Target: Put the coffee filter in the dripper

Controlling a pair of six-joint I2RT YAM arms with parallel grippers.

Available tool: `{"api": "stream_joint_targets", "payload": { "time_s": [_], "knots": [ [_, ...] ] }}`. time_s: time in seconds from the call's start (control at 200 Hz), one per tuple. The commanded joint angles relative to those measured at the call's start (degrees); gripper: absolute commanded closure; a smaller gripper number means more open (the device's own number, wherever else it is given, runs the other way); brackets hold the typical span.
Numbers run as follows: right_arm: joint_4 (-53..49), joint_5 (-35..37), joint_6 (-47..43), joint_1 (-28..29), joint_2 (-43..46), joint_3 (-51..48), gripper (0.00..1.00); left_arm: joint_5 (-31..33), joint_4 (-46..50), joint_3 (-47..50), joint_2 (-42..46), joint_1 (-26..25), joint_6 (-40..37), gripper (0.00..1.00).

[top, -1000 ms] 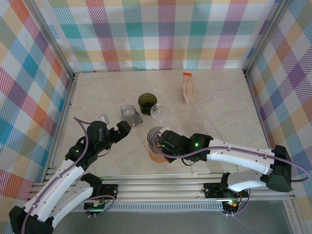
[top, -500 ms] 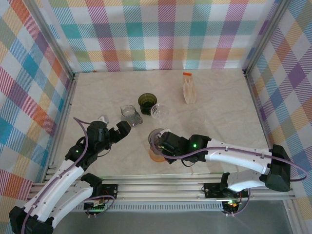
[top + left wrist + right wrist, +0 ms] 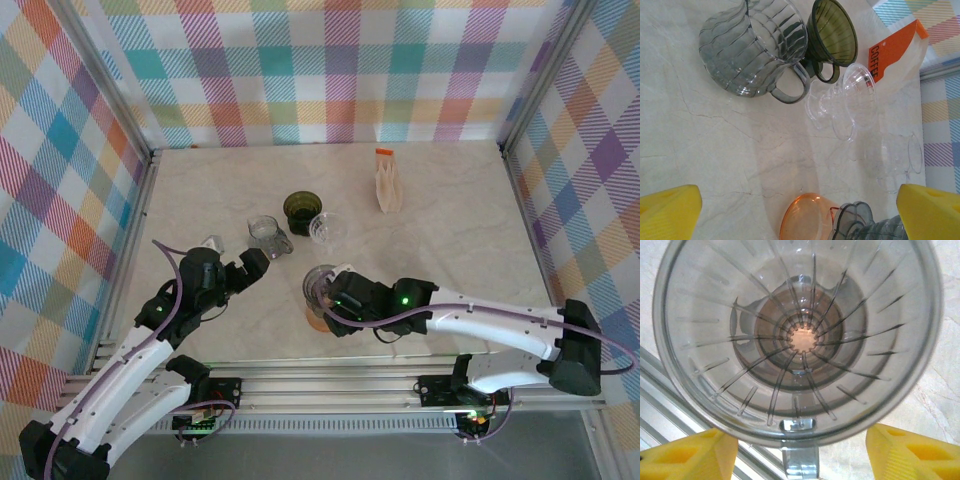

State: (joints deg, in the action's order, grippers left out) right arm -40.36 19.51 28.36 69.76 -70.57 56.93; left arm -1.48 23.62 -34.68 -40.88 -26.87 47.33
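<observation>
Dripper (image 3: 797, 340) just beyond right hand (image 3: 799, 452)

Clear ribbed plastic cone dripper (image 3: 800, 295) stands upright, mouth up, near worktop (image 3: 450, 240) front. White, orange-topped coffee filter packet (image 3: 388, 188) lies well apart, rear right.

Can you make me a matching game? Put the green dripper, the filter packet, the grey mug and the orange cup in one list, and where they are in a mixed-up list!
Things:
1 green dripper
2 filter packet
3 grey mug
4 orange cup

Places:
A closest to the left gripper
B far back on the right, by itself
C nearest the front, by the right gripper
D behind the grey mug, a little right

Pairs: 1-D, 2-B, 3-A, 4-C
</observation>
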Motion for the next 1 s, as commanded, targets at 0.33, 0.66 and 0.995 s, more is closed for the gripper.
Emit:
{"api": "stream_joint_targets", "payload": {
  "time_s": [0.33,0.66,0.995],
  "knots": [
    [-1.1,9.5,-0.9,-7.6,8.2,2.7,0.31,0.9,0.1,-1.6,-1.8,-0.4,-0.7,0.0],
    [3.3,0.7,-9.0,-32.1,-1.5,12.9,0.52,2.3,0.2,-3.0,-5.0,-0.3,-0.3,0.01],
    [8.0,-4.8,-13.1,-46.4,-19.6,22.7,0.69,1.5,2.4,-6.2,-10.9,-0.4,-2.8,0.1]
  ]
}}
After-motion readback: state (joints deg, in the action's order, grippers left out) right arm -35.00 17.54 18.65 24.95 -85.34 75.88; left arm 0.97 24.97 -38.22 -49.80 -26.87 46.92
